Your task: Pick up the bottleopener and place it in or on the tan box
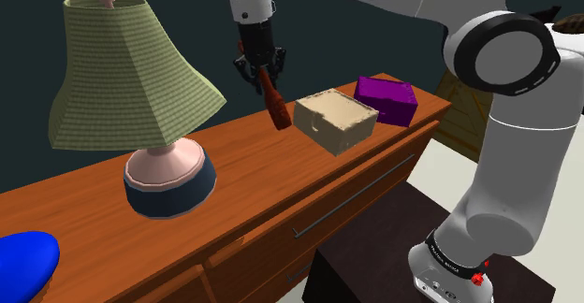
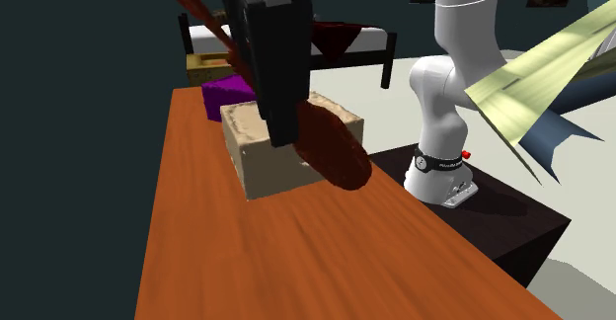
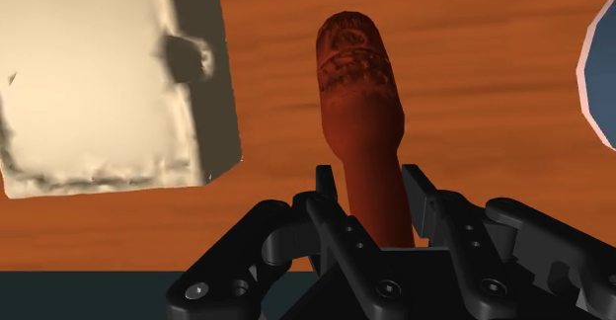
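A reddish-brown bottle opener (image 1: 274,103) hangs above the wooden dresser top (image 1: 262,161), clasped at its upper end by my black gripper (image 1: 261,70). In the wrist view the opener (image 3: 361,91) sticks out from between the fingers (image 3: 331,192), its rounded end over the wood. The tan box (image 1: 336,121) sits on the dresser just to the shoulder view's right of the opener, its lid closed. In the second exterior view the gripper (image 2: 274,120) and opener (image 2: 334,152) are in front of the tan box (image 2: 259,155). Beside the opener in the wrist view lies the tan box (image 3: 94,76).
A lamp with a green shade (image 1: 131,72) and pink-and-blue base (image 1: 168,180) stands at the shoulder view's left. A purple box (image 1: 386,99) sits behind the tan box. A blue object (image 1: 23,262) lies at the lower left corner. The dresser's front edge and drawers (image 1: 346,203) face the stand.
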Controlling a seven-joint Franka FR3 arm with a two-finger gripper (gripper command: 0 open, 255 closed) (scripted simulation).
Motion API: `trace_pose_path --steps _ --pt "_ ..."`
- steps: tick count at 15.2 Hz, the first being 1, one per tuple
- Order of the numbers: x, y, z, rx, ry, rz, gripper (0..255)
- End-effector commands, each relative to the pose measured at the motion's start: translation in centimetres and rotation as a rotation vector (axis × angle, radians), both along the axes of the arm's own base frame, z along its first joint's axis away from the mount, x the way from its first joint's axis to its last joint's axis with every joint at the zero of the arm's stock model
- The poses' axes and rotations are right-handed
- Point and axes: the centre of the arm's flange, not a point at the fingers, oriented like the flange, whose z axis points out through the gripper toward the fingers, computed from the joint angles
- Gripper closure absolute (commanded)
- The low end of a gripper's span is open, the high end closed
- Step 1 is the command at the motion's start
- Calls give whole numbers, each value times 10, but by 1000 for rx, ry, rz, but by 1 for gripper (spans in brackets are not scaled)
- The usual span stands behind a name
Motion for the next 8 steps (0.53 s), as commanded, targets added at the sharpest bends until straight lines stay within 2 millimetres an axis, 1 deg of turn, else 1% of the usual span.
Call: trace_pose_path --steps 1,8 --pt "-1 -1 8 0 0 0 255" --pt "-32 -88 9 0 0 0 255"
